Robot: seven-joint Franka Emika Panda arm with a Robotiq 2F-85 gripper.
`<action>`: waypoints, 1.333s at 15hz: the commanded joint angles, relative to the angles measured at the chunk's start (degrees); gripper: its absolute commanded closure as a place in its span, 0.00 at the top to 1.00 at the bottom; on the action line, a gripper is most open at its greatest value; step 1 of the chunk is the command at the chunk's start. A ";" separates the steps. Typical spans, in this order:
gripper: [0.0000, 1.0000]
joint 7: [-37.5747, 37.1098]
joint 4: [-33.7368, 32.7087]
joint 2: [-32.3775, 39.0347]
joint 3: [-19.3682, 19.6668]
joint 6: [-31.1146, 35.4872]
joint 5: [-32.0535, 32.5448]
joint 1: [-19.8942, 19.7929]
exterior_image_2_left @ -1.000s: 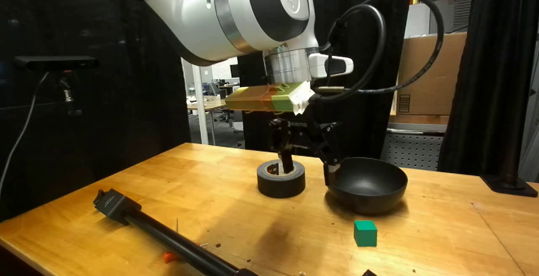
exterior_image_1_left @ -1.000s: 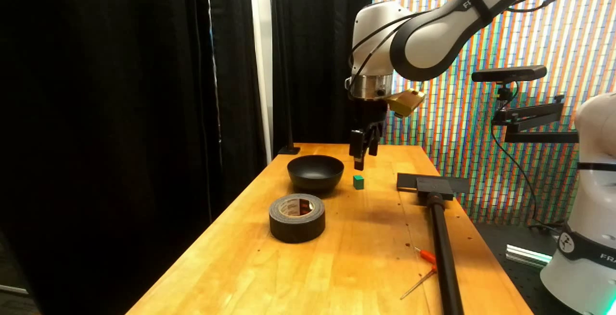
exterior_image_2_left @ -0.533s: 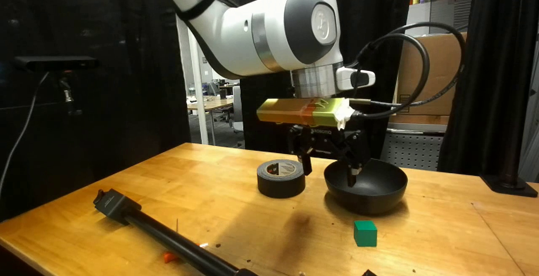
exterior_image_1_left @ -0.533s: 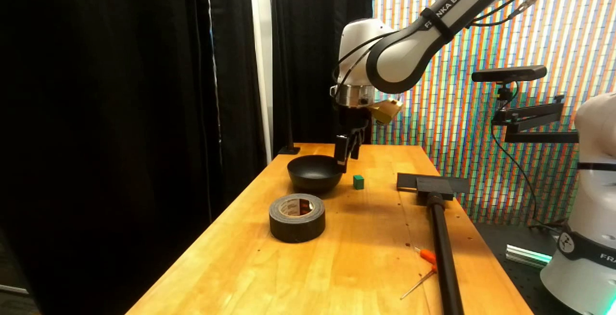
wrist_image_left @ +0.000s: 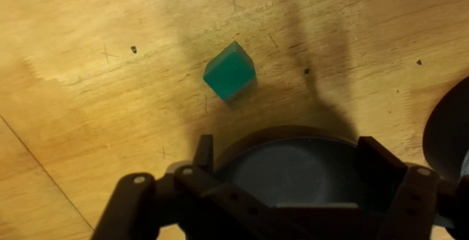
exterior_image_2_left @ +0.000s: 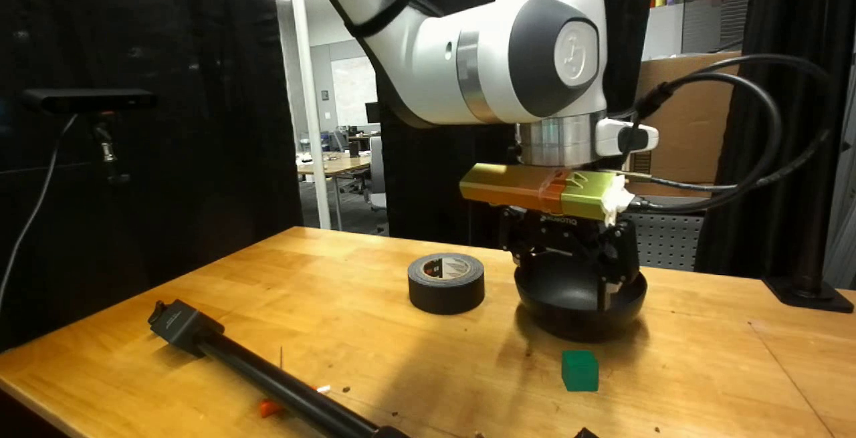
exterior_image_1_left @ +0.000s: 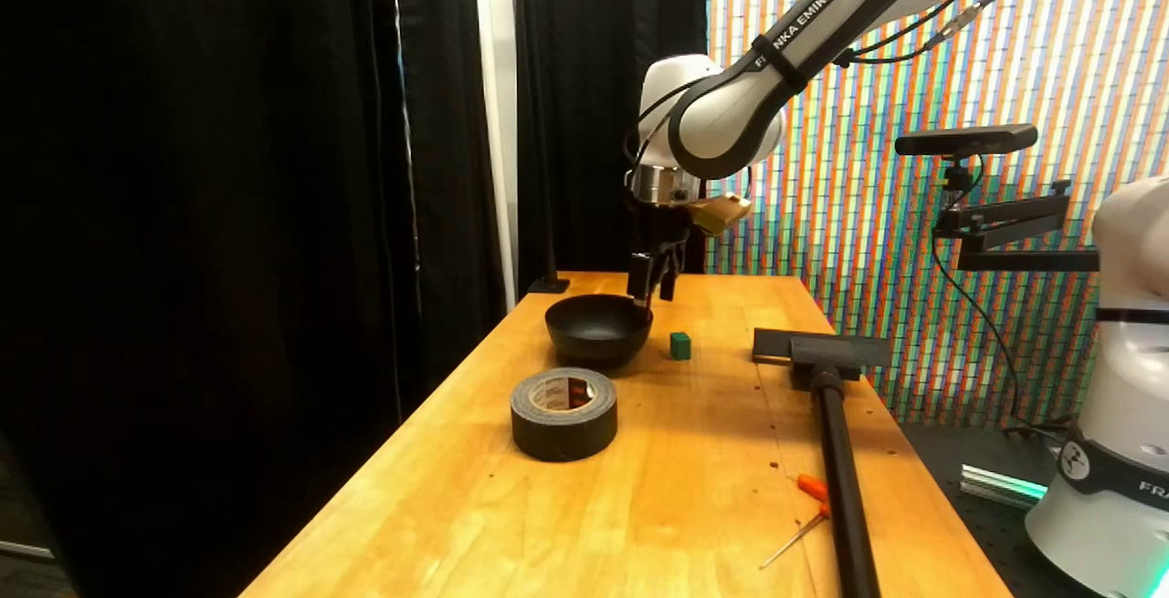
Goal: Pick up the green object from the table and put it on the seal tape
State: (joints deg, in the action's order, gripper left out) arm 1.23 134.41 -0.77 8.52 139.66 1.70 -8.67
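Note:
The green object is a small green cube (exterior_image_1_left: 680, 346) on the wooden table, beside the black bowl; it also shows in an exterior view (exterior_image_2_left: 580, 371) and in the wrist view (wrist_image_left: 231, 73), rotated cornerwise. The seal tape, a dark roll (exterior_image_2_left: 447, 296) lying flat, also shows in an exterior view (exterior_image_1_left: 564, 434). A dark round edge at the right of the wrist view (wrist_image_left: 445, 133) appears to be it. My gripper (exterior_image_2_left: 565, 285) is open, its fingers wide apart with nothing between them. It hangs above the table near the bowl, apart from the cube; the wrist view shows both fingers (wrist_image_left: 285, 141).
The black bowl (exterior_image_2_left: 582, 327) stands close to the cube, under and behind my gripper, and lies below the fingers in the wrist view (wrist_image_left: 282, 174). A black stand with a long pole (exterior_image_1_left: 840, 470) lies along the table edge, with orange-handled tools (exterior_image_1_left: 811, 487) beside it.
My open gripper has moved sideways towards the bowl, and lower. The cube, tape and bowl have not moved.

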 commanded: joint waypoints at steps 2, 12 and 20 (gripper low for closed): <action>1.00 1.12 -0.02 0.75 0.57 1.12 -1.20 -0.39; 1.00 3.00 4.24 0.00 0.29 3.09 -5.76 -0.22; 1.00 4.99 8.48 -1.17 1.79 6.69 -9.57 -1.75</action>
State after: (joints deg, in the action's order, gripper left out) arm 3.93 140.70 0.02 9.75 143.96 -5.74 -9.93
